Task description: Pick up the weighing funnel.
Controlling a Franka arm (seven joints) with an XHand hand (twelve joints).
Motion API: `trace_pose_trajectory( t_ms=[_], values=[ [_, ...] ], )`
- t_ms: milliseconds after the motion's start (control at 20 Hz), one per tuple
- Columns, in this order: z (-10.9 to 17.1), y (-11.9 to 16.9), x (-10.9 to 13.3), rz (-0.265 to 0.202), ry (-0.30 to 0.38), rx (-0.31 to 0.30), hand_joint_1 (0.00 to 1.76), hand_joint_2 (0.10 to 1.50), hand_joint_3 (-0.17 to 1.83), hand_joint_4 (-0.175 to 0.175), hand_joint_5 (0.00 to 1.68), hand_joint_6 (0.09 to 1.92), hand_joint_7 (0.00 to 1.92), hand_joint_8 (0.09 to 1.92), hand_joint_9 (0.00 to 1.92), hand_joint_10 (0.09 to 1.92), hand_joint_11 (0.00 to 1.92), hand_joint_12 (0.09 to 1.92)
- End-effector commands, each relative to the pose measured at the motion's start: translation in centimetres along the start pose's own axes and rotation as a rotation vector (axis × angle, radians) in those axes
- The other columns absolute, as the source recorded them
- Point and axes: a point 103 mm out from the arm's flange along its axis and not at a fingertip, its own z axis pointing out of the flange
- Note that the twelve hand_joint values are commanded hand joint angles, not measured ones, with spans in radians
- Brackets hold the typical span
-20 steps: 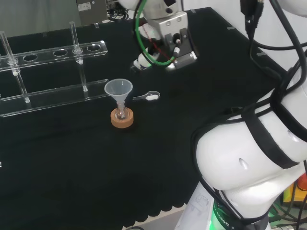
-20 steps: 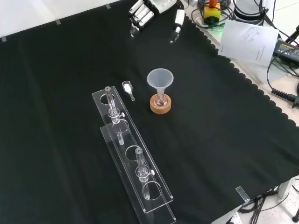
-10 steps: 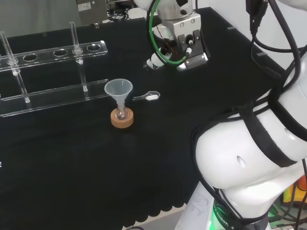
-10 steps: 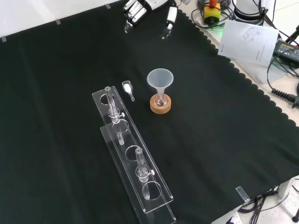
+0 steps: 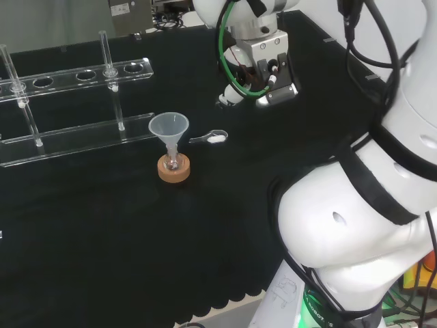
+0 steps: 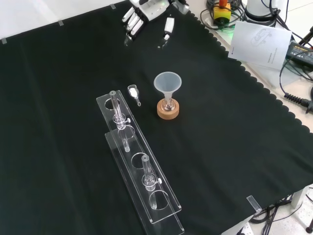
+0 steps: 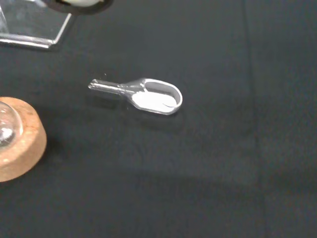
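Black cloth covers the tabletop [image 5: 102,232]. Head view: the small clear scoop-shaped weighing funnel [image 5: 213,137] lies flat on the cloth, near but apart from the large clear cone funnel [image 5: 168,126], which stands stem-down in a small flask steadied by a cork ring [image 5: 173,169]. Front view: the black-and-white robot hand [image 6: 146,7] hangs well beyond the weighing funnel, fingers straight and spread, holding nothing; a clear plastic tube rack [image 6: 139,164] lies alongside. Print on the white paper sheet [image 6: 259,41] is too small to read. Wrist view: the scoop's mouth faces up, with bare cloth all around it, probably leaving room for fingers.
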Motion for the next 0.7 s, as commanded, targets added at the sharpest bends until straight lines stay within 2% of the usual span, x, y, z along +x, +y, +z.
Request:
trace_pose_trajectory(
  t_ms=[50, 700],
  values=[
    [2.6, 4.3, -1.7, -0.008, 0.018, -0.003, 0.80, 0.75, 0.49, -0.067, 0.53, 0.09, 0.47, 0.70, 0.64, 0.61, 0.36, 1.34],
    [8.2, 9.2, -1.6, -0.041, 0.044, 0.043, 0.81, 0.71, 0.58, -0.070, 0.57, 0.09, 0.56, 0.71, 0.73, 0.58, 0.42, 1.31]
  ],
)
